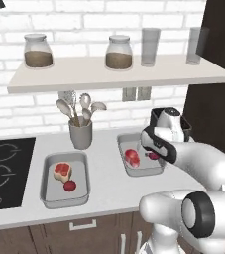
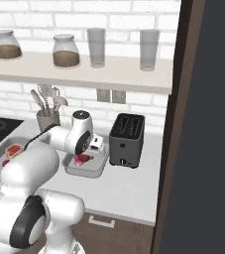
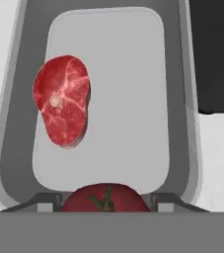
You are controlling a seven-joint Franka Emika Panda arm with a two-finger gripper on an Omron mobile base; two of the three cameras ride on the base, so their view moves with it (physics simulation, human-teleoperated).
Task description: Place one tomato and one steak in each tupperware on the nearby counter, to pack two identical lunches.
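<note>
**Ana:** Closest to the hand camera is a tomato [image 3: 106,198], red with a green stem, sitting between the two finger tips of the gripper [image 3: 106,205] at the bottom of that view.

**Ben:** Is it gripped?

**Ana:** The jaws stand partly apart with the tomato filling the gap between them, so it looks held. Actual contact at the pads is hidden, though.

**Ben:** What lies under it?

**Ana:** The right tupperware [image 3: 180,99], a grey tray with a pale floor. A steak [image 3: 61,100] lies flat on that floor, well apart from the tomato.

**Ben:** And from the base?

**Ana:** In the left base view the right tupperware [image 1: 156,168] sits on the counter [image 1: 104,191], with the steak [image 1: 132,157] in its left part and the tomato [image 1: 153,155] just beside the hand. The left tupperware [image 1: 47,198] stands nearer the cooktop [image 1: 5,171], holding another steak [image 1: 62,170] and another tomato [image 1: 70,186], just beside each other.

**Ben:** Anything else on the worktop?

**Ana:** A utensil holder [image 1: 81,135] at the far side, between the two trays, and a dark toaster [image 2: 127,140] to the right. Jars [image 1: 38,51] and glasses [image 1: 150,47] stand on the wall shelf [image 1: 119,74].
</note>
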